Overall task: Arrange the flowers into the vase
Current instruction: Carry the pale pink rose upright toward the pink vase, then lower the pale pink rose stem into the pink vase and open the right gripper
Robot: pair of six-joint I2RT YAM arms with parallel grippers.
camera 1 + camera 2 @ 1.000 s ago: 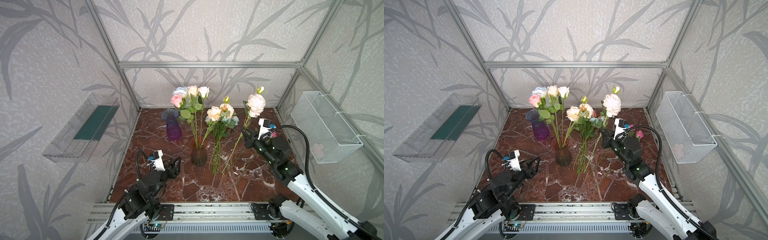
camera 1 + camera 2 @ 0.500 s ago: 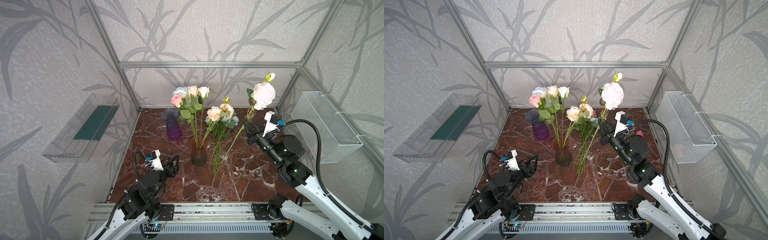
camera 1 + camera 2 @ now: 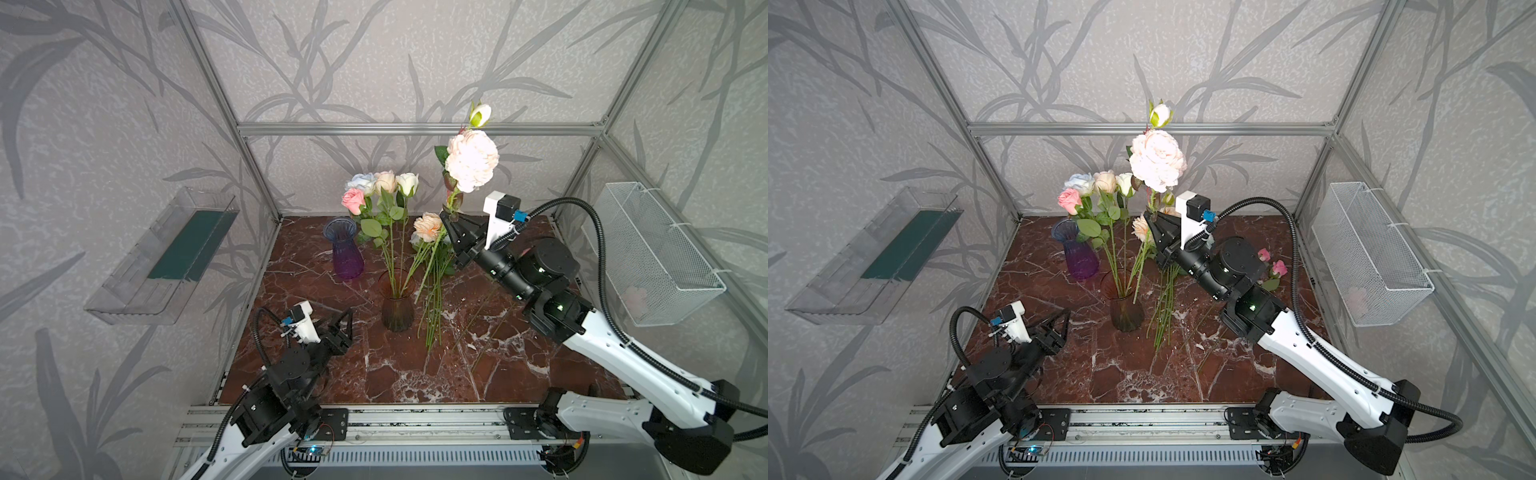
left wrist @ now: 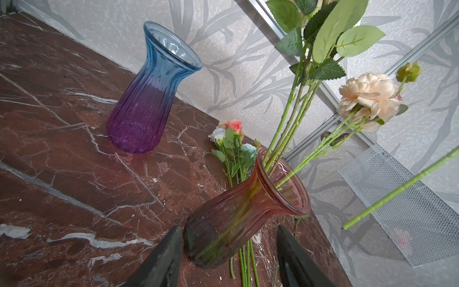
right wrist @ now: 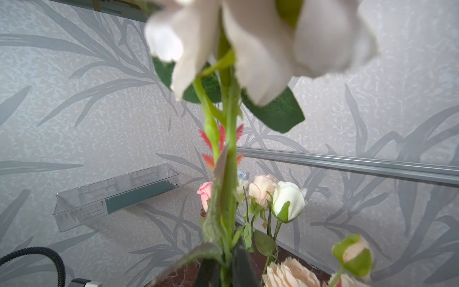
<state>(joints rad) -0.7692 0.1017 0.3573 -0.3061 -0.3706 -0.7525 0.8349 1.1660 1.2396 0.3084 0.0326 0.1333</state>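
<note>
No writing, label, brand, number or sign can be read in any of the views. The small blue clip (image 3: 519,216) beside the wrist camera (image 3: 508,205) is too small to tell whether it carries print.

So the right gripper (image 3: 452,217) is pinching the stem of a big pale pink peony (image 3: 471,161), lifted high. The left gripper (image 3: 343,319) sits low, jaws apart, near the brown vase (image 3: 397,309) holding roses (image 3: 384,183).
</note>
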